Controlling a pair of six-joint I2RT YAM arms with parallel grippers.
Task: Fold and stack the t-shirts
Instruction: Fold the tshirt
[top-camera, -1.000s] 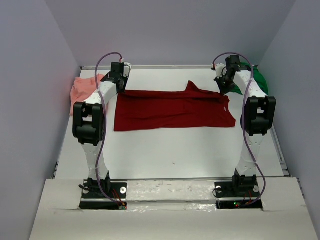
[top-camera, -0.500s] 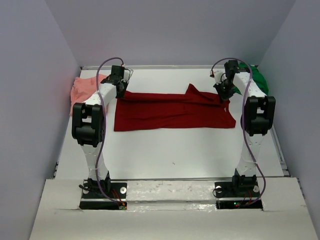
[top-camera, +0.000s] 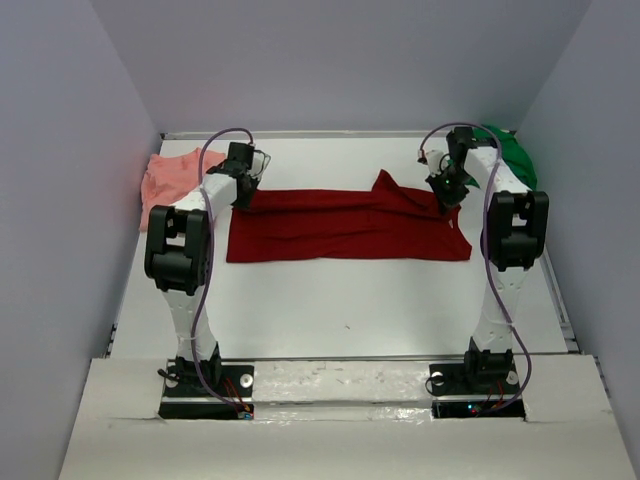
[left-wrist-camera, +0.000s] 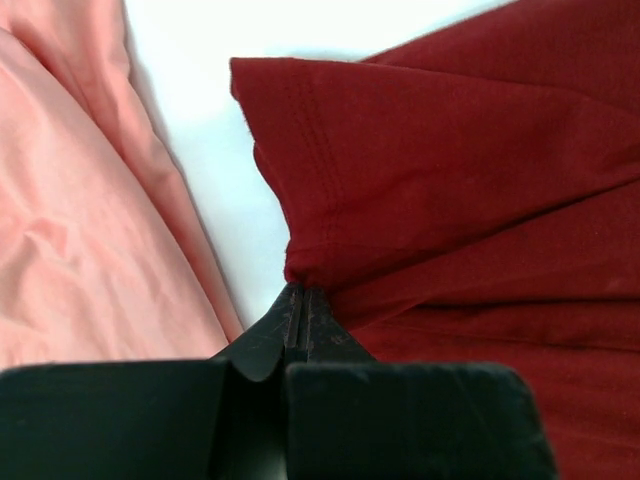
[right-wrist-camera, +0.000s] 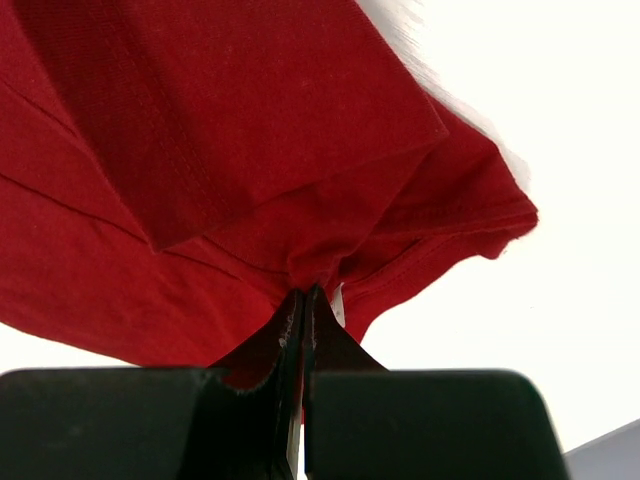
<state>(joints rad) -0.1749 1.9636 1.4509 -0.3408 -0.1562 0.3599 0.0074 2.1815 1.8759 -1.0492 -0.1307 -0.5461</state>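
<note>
The dark red t-shirt (top-camera: 345, 222) lies spread across the middle of the table as a wide folded band. My left gripper (top-camera: 243, 192) is shut on its far left edge; the left wrist view shows the jaws pinching the red cloth (left-wrist-camera: 460, 180). My right gripper (top-camera: 447, 192) is shut on its far right edge, with red cloth (right-wrist-camera: 230, 150) bunched at the closed jaws. The salmon-pink t-shirt (top-camera: 172, 173) lies crumpled at the far left and also shows in the left wrist view (left-wrist-camera: 70, 220). The bright green t-shirt (top-camera: 512, 155) lies at the far right corner, partly behind the right arm.
The white table (top-camera: 340, 300) is walled on the left, right and back. The arm bases stand on a cardboard-covered ledge (top-camera: 340, 385) at the near edge. Purple cables loop over both arms.
Both grippers have moved slightly toward the near side, holding the red t-shirt's far corners. The far edge has shifted slightly toward the near side.
</note>
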